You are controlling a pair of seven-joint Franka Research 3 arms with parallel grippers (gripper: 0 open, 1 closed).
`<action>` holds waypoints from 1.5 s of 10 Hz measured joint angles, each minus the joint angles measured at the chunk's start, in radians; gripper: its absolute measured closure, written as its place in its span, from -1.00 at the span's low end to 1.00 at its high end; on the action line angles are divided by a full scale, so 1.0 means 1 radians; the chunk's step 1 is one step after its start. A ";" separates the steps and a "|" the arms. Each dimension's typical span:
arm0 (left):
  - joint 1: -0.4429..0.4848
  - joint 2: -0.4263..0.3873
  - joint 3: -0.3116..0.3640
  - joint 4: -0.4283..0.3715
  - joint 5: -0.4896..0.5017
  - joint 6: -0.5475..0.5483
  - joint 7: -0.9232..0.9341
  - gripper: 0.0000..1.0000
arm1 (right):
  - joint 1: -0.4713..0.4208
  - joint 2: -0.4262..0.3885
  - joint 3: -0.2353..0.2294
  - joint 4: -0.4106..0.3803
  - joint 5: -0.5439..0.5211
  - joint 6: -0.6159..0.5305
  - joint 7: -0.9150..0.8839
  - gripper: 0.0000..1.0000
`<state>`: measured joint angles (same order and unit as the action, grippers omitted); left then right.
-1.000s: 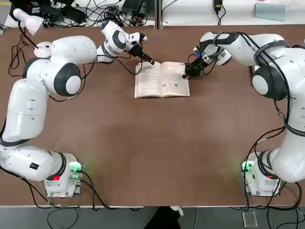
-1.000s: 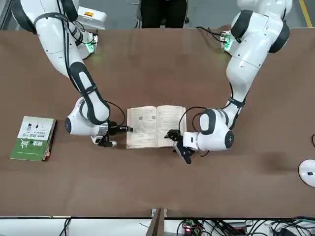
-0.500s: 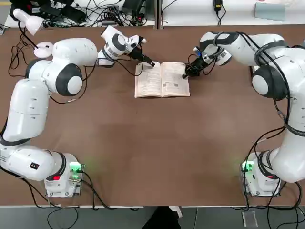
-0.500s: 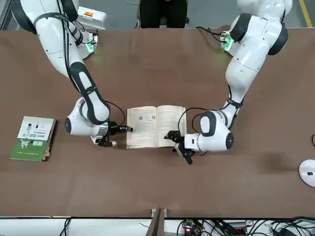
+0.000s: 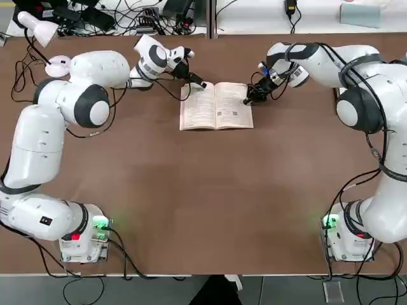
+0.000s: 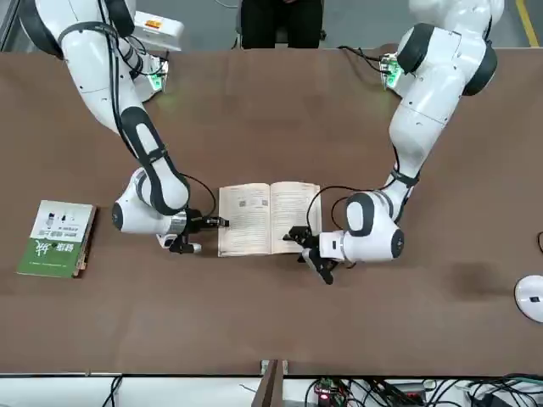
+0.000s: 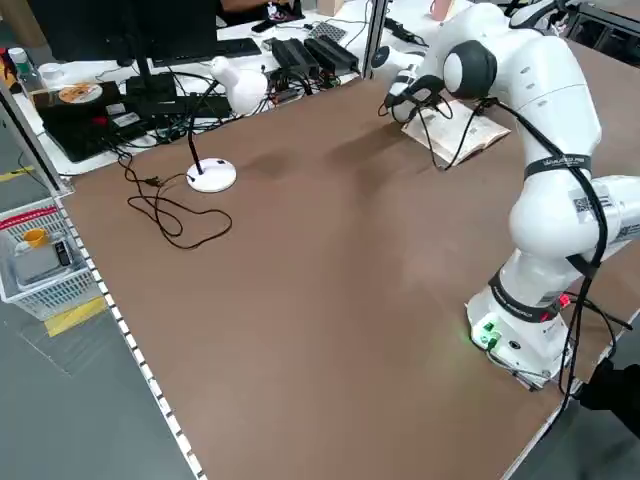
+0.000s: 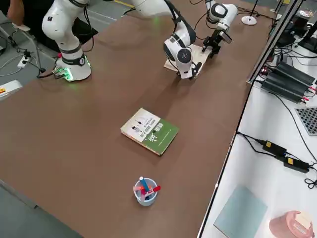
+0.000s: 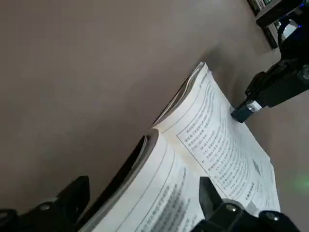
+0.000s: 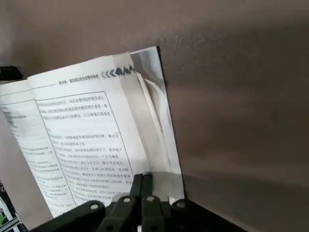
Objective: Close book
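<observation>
The book [image 5: 216,106] lies open and flat at the far middle of the table, cream text pages up. My left gripper [image 5: 198,82] is low at its far left corner. In the left wrist view this gripper [image 9: 142,186] is open, with the left stack of pages [image 9: 159,193] between its fingers. My right gripper [image 5: 248,98] is shut, its tips [image 10: 144,180] resting on the outer edge of the right page. From the front, the book [image 6: 269,218] sits between the left gripper [image 6: 297,242] and the right gripper [image 6: 219,222].
A thicker green-and-white book [image 6: 58,237] lies on the robot's right part of the table, with a cup of pens [image 8: 145,191] beyond it. A white desk lamp [image 5: 38,28] stands at the far left corner. Cables and devices [image 5: 95,19] line the far edge.
The left gripper has barely moved at the book's far left corner. The right gripper and the book have not moved.
</observation>
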<state>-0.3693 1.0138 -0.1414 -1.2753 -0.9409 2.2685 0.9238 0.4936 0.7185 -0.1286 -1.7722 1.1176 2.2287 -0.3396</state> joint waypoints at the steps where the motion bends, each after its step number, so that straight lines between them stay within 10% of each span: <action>1: 0.001 0.000 0.000 0.000 -0.011 -0.012 0.000 -1.00 | 0.000 0.000 0.000 0.000 0.000 0.000 0.000 0.98; 15: 0.013 -0.001 0.002 0.025 -0.036 -0.127 -0.115 -1.00 | 0.000 0.000 0.001 0.000 0.001 -0.001 0.000 0.98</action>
<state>-0.3562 1.0127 -0.1392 -1.2498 -0.9767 2.1413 0.8087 0.4937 0.7185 -0.1279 -1.7722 1.1184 2.2281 -0.3396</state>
